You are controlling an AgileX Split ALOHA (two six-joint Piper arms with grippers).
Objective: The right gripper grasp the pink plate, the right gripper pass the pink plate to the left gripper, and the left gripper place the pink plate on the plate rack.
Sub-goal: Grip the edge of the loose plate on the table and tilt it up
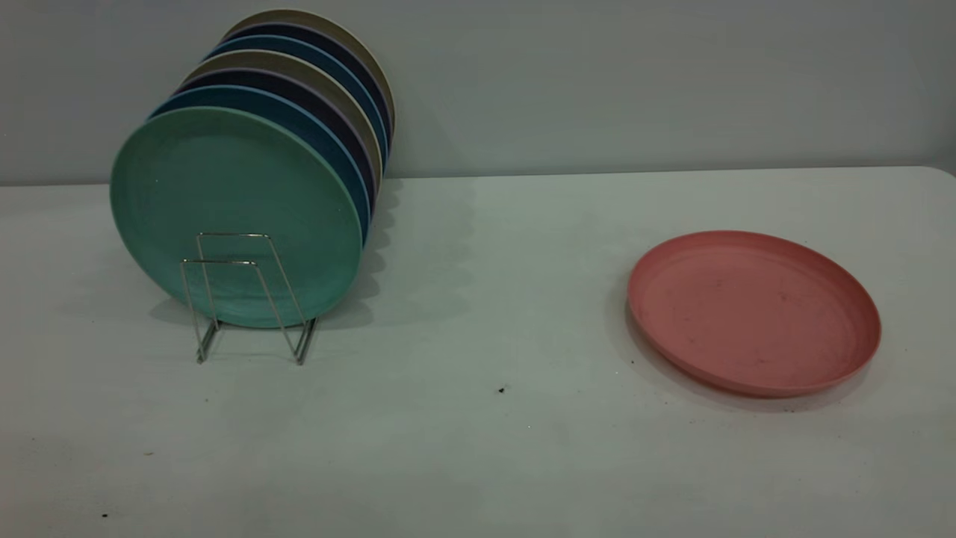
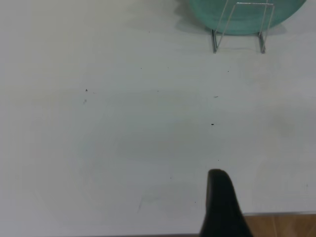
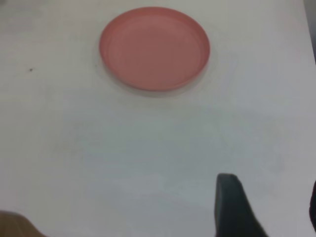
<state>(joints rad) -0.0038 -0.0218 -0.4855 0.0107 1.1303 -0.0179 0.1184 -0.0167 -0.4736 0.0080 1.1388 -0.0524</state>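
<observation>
Pale grey wall and a white table (image 1: 478, 448) fill our exterior view. Upon that table, we see a stack of upright plates, fronted by a round teal-green plate (image 1: 235, 213), standing in the thin shiny silver wire plate rack (image 1: 250, 299), whose two front loops are unfilled. Well to the right of the rack, the round matte salmon-pink plate (image 1: 754, 310) lies flat on the table, rim up, with faint dark scuffs, touched by nothing. Neither arm shows in our exterior view. The black left gripper (image 2: 222, 207) appears only as one dark finger tip above bare table, short of the rack. The right gripper (image 3: 234, 207) shows a similar tip, well apart from the pink plate. The left is open, but we cannot tell how far the right is open; neither holds anything.
</observation>
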